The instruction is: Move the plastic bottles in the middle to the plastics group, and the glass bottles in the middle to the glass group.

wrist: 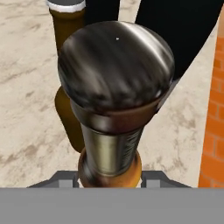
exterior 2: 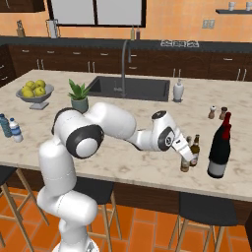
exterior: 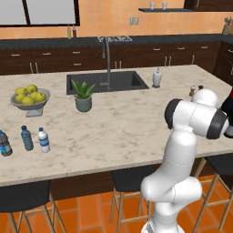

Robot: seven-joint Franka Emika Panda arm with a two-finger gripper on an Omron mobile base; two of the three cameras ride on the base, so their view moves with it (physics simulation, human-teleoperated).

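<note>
My gripper [exterior 2: 186, 153] is shut on the neck of a slim glass bottle [exterior 2: 185, 165] at the counter's near right edge. In the hand view this bottle [wrist: 114, 100] has a dark shiny cap and stands between my fingertips [wrist: 152, 177]. A second slim bottle, amber-brown [wrist: 68, 87], stands right beside it [exterior 2: 196, 147]. The large black bottles with a red band [exterior 2: 219, 147] are just to their right, close by. Far left on the counter stand three small plastic bottles: a clear one with a dark blue label [exterior: 4, 144], a blue-tinted one [exterior: 27, 138] and a dark blue-capped one [exterior: 43, 140].
Salt and pepper shakers [exterior 2: 218, 112] stand behind the black bottles. A sink [exterior 2: 129, 87] with a tall faucet is mid-counter, with a potted plant [exterior 2: 78, 97], a bowl of lemons [exterior 2: 35, 93] and a white soap dispenser [exterior 2: 178, 90] around it. Stools sit under the near counter edge.
</note>
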